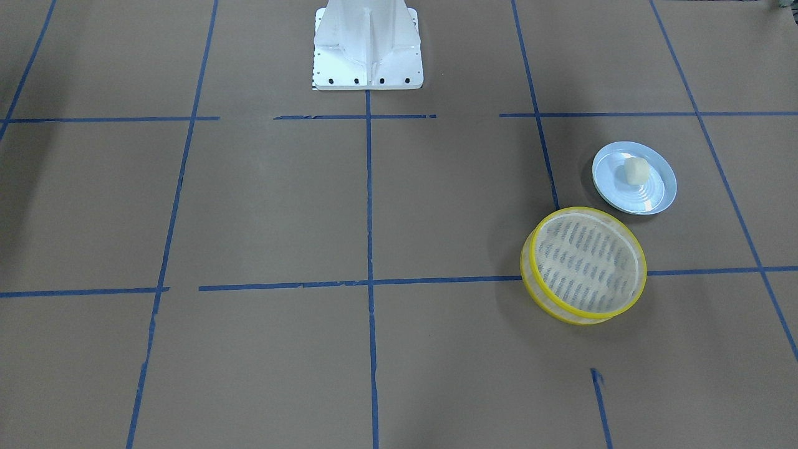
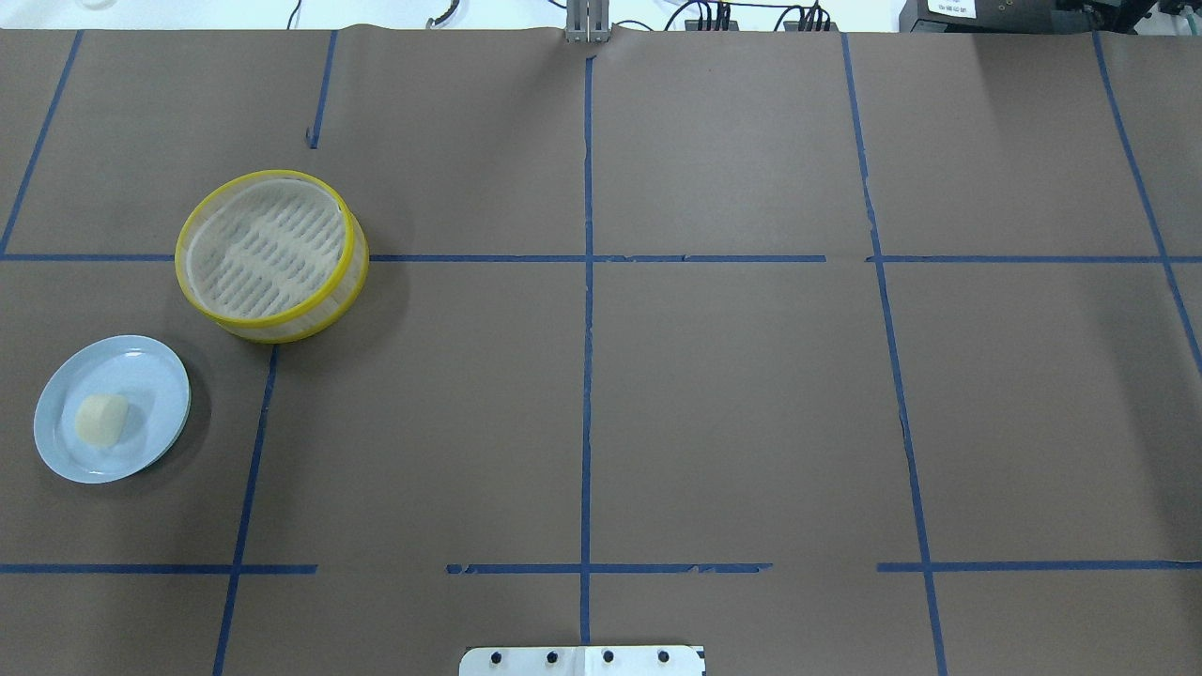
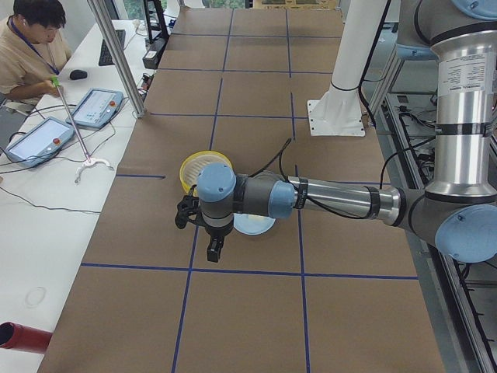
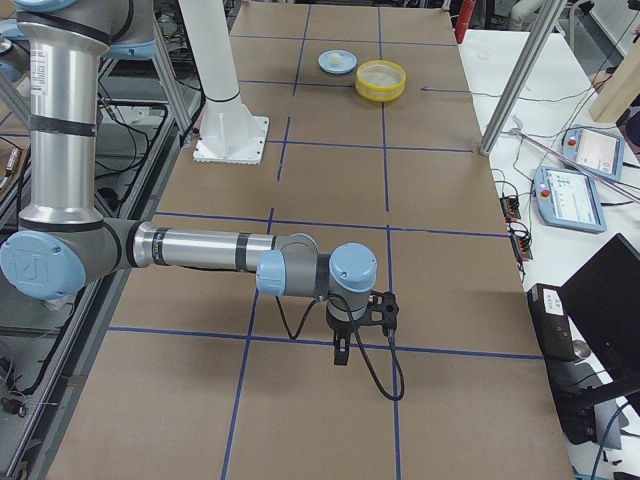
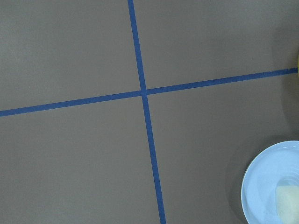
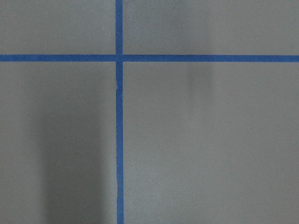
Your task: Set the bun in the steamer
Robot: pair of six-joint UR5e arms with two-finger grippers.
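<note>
On worktop [image 2: 732,394] left half, bun [image 2: 100,419] sits on light blue plate [image 2: 150,385], plate near steamer [image 2: 268,249] but not touching it. Left end effector [image 3: 213,250] hangs above worktop near plate; right end effector [image 4: 341,352] hangs well apart from them. Both show only in side views: can't tell how far open, but both hold nothing.

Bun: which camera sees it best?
The overhead view: the bun shows whole and biggest, on the plate. The front-facing view shows it whole but smaller. The left wrist view clips it at the edge. Exterior right shows it tiny; in exterior left the left arm hides it; right wrist shows none.
</note>
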